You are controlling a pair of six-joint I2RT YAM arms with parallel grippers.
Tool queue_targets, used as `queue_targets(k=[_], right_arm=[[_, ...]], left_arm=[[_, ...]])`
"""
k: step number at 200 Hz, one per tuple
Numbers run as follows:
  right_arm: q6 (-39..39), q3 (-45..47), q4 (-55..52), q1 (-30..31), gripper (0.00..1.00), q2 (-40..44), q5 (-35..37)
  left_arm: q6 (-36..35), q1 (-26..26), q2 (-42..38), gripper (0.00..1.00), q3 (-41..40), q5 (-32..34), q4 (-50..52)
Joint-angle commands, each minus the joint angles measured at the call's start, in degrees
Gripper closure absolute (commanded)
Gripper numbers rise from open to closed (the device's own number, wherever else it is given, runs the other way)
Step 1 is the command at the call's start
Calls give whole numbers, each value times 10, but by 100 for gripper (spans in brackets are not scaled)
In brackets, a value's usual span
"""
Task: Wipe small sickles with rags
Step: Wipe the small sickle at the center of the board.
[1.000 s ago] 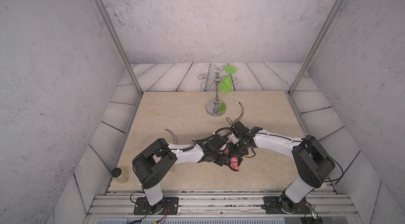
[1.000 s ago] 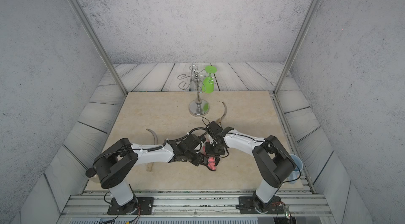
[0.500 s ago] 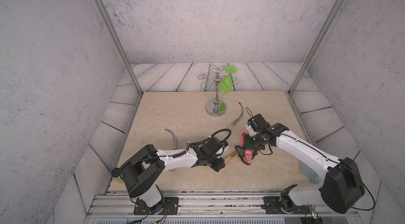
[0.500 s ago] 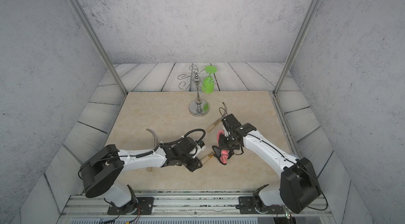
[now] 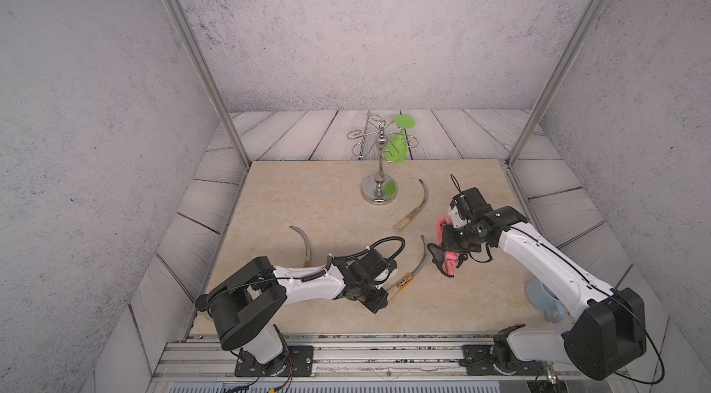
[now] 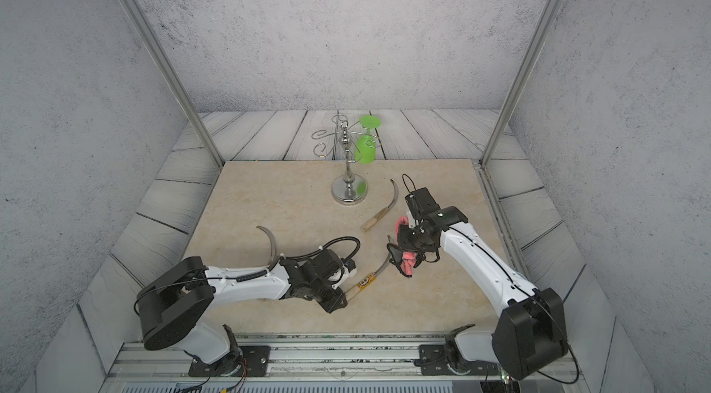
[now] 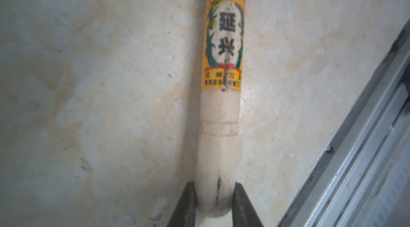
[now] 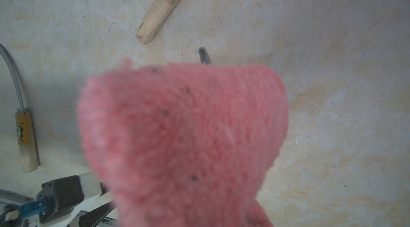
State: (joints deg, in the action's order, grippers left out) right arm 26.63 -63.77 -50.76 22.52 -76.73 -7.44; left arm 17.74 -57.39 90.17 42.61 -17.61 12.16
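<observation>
1 thin pinch is your risk: the left gripper (image 7: 214, 194) clamps only the butt of the labelled sickle (image 5: 404, 280), low at the surface's (image 5: 315, 199) front middle, so wiping pressure could swivel it. Your right gripper (image 5: 442, 250) holds the pink rag (image 5: 451, 261) beside its blade; folds may snag.

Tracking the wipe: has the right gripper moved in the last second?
Yes. The right gripper, clutching the rag, has shifted rightward from nearly in front of the chrome stand.
</observation>
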Motion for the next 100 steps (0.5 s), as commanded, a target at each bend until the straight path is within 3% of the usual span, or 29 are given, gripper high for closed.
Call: queue_targets(k=[1,46,100], right_arm=[[-20,-24,-7,-5,85,-20,-4],[-38,-58,-8,-25,84,-56,-4],[-53,-119,5,-48,84,-140,-4]], left_arm=[[-9,-1,9,71,18,7,17],[-24,-1,41,59,76,6,31],[-32,-1,111,60,128,-1,26]])
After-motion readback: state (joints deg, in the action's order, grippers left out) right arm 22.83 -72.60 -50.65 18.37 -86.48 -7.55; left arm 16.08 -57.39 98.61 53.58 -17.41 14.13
